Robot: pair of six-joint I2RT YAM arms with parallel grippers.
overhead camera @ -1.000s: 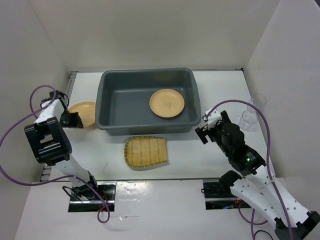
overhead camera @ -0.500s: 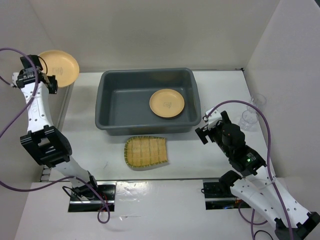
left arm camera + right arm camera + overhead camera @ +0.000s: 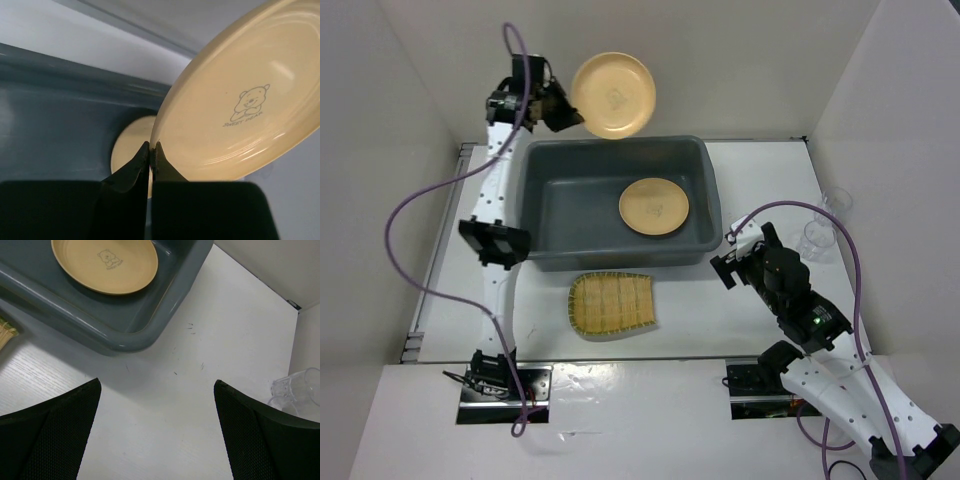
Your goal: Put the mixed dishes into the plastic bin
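Plate (image 3: pixel 612 95) tilts above the far rim of the bin (image 3: pixel 534 262), its edge pinched in the clamped left gripper (image 3: pixel 151 150); right gripper (image 3: pixel 725 256) stands wide, empty, beside the bin.

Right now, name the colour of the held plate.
Tan plate, small bear print; clearest in left wrist view.

The first plate (image 3: pixel 613 95), in the left hand (image 3: pixel 570 112), is above the bin's (image 3: pixel 620 262) far side; the second plate (image 3: pixel 654 206) lies inside. The tray (image 3: pixel 611 303) is left of the right hand (image 3: pixel 724 255), the cups (image 3: pixel 825 225) right.
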